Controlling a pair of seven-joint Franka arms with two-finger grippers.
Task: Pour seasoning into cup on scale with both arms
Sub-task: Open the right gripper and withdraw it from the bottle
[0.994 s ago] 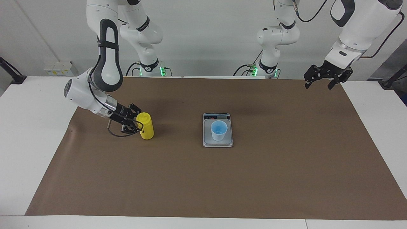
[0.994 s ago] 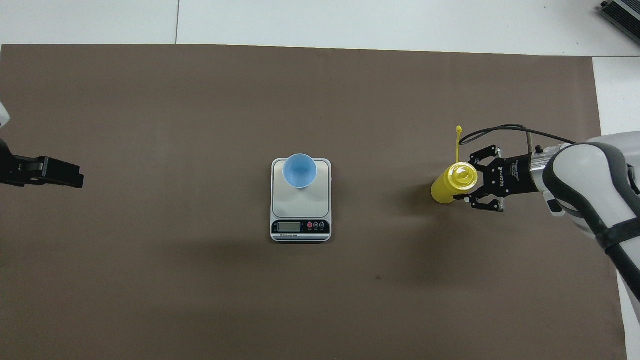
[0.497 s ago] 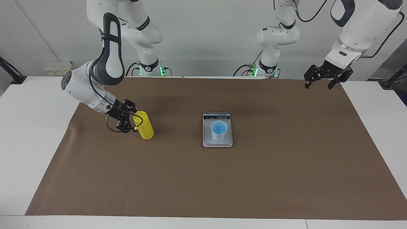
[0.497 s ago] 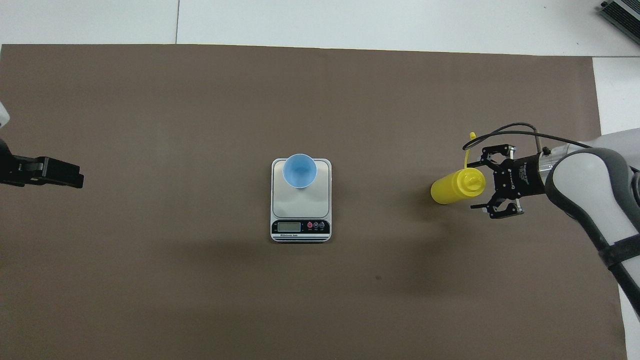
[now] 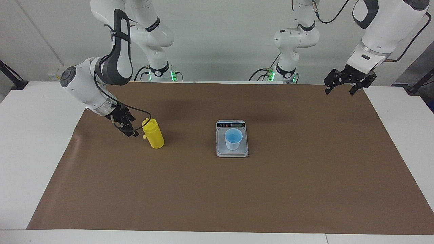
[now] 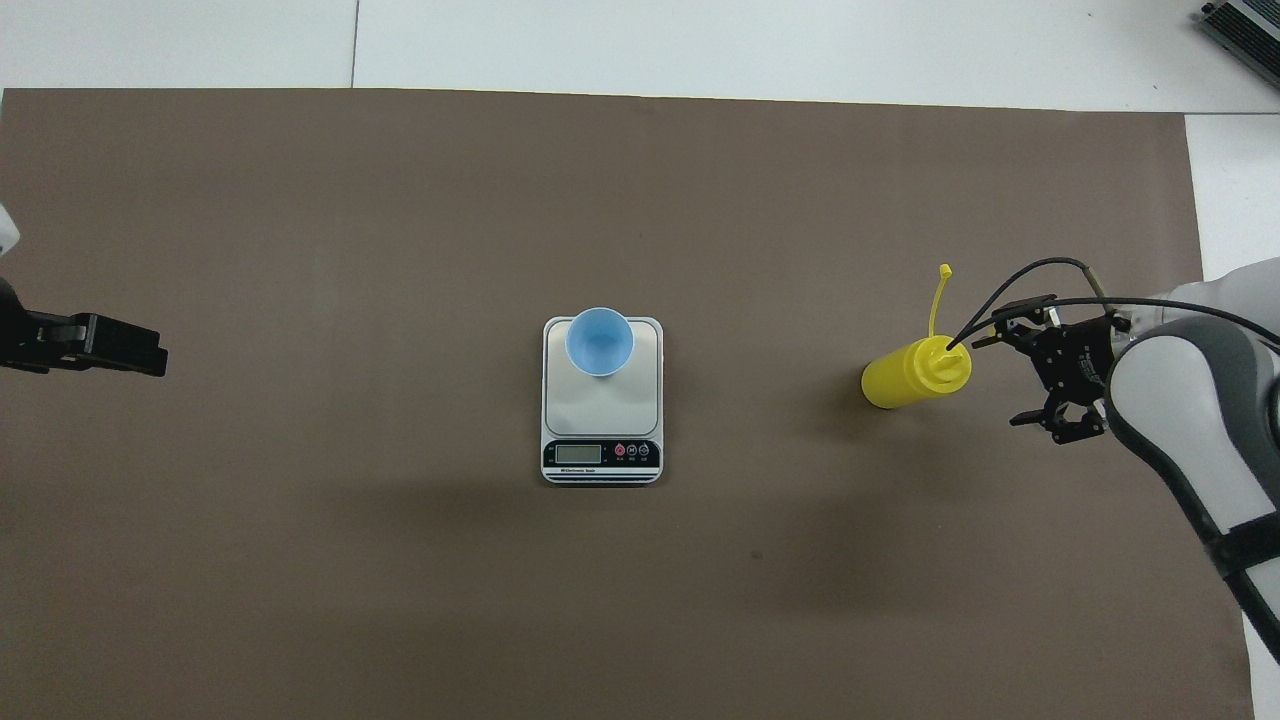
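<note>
The yellow seasoning bottle (image 5: 153, 134) (image 6: 908, 373) stands upright on the brown mat toward the right arm's end of the table, its tethered tip sticking out to the side. My right gripper (image 5: 133, 130) (image 6: 1005, 378) is open and low beside the bottle's cap, a small gap away, holding nothing. The light blue cup (image 5: 233, 139) (image 6: 599, 342) stands on the silver-grey scale (image 5: 232, 153) (image 6: 600, 410) at mid-table, on the end of the plate away from the display. My left gripper (image 5: 340, 89) (image 6: 150, 358) waits open and raised over the mat's edge at the left arm's end.
A brown mat (image 5: 217, 189) covers most of the white table (image 5: 30, 135). A dark grey device (image 6: 1240, 25) lies at the table's corner farthest from the robots, at the right arm's end. A black cable loops from the right wrist over the bottle's cap.
My right gripper opened, let go of the bottle and drew back from it toward the right arm's end. The bottle stayed upright in place. The left arm has not moved.
</note>
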